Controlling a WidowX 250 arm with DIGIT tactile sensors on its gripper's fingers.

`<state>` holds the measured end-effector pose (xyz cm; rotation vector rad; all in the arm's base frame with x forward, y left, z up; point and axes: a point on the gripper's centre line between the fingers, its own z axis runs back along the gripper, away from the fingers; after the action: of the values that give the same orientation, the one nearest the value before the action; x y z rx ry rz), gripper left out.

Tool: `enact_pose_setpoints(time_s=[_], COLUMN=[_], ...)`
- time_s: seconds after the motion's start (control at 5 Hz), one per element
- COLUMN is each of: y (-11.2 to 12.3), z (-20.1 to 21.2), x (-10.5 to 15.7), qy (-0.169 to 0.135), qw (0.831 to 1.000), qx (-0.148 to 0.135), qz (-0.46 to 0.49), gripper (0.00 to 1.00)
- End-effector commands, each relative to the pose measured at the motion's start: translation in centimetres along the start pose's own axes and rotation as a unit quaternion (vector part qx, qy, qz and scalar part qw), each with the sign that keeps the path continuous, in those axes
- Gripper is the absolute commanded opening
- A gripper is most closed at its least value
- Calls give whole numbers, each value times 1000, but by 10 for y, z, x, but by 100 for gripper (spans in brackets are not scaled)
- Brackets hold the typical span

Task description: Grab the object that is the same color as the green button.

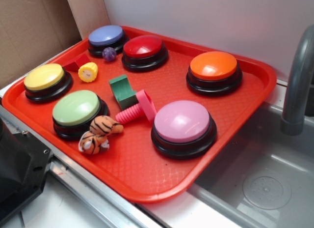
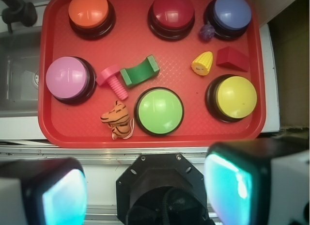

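The gripper (image 2: 145, 196) is hovering short of the red tray (image 2: 271, 108), fingers spread wide and empty, while the green block (image 2: 139, 72) is lying just beside the pink screw toy (image 2: 112, 82), risking a snagged grasp; both views are showing the block's stepped profile.

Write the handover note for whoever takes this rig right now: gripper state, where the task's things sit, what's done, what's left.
Gripper: open, empty, high above the tray's near edge.
Green block: mid-tray, right beside the pink screw toy, just behind the green button. Untouched.
Nearby: tiger toy against the green button's front.
Done: nothing yet, no approach made.
Left: move over the green block, descend, close on it, lift. The pink screw toy sits tight alongside, so probably grip across the block's free sides.
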<state>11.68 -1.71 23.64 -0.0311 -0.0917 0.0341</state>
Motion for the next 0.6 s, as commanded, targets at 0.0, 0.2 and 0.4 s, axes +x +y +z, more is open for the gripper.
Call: enact_pose_setpoints(time_s=[0.0,0.2,0.4], y=[0,11,21], z=[0,-18,-37], x=[0,16,33], qy=[0,2,4], qw=[1000,1000,1000], qx=[0,-12,-18], qz=[0,8,19], gripper=[100,100,100])
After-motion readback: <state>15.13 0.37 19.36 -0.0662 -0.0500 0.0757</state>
